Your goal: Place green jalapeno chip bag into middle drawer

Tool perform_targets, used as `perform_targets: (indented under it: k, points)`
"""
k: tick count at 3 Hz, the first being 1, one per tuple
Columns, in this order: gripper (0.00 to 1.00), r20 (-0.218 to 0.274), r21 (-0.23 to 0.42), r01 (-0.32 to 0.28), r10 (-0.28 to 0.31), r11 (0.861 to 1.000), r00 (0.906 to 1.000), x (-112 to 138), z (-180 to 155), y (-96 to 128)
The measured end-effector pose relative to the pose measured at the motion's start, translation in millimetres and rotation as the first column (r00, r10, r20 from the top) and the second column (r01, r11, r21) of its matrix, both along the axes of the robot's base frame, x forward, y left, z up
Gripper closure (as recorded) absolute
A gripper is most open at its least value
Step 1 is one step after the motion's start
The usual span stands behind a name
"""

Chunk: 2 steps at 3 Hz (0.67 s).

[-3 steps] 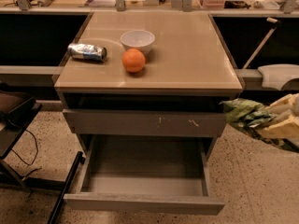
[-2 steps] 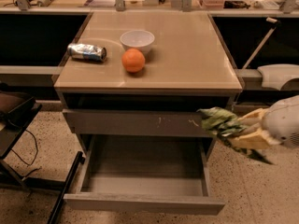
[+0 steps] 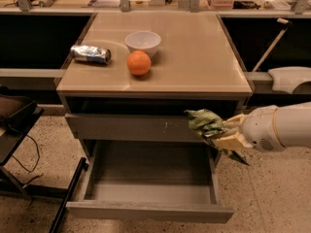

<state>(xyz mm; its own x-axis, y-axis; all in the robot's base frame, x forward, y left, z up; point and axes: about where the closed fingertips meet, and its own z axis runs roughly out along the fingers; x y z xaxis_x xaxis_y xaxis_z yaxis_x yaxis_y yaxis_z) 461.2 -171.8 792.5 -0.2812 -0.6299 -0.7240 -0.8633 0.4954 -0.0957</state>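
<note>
My gripper [image 3: 224,131] comes in from the right on a white arm and is shut on the green jalapeno chip bag [image 3: 205,122]. The bag is crumpled and hangs in the air, level with the scratched drawer front [image 3: 129,127], above the right end of the open middle drawer [image 3: 146,211]. That drawer is pulled out towards the camera. Its smooth grey tray shows nothing inside.
On the cabinet top [image 3: 194,57] lie a crushed silver-blue can [image 3: 91,54], an orange [image 3: 139,62] and a white bowl [image 3: 143,42]. A black stand [image 3: 14,130] is at the left. A speckled floor surrounds the cabinet.
My gripper has moved left with the chip bag, from beyond the cabinet's right side to over the right end of the open drawer.
</note>
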Motion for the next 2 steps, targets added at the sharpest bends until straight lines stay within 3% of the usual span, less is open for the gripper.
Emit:
perform_targets:
  k: [1,2]
  points:
    - [1.00,0.043,0.069,0.001,-0.004,0.998,0.9991,-12,35,-32]
    - [1.00,0.054,0.136,-0.088,0.081,0.987,0.9952,-41,23,-34]
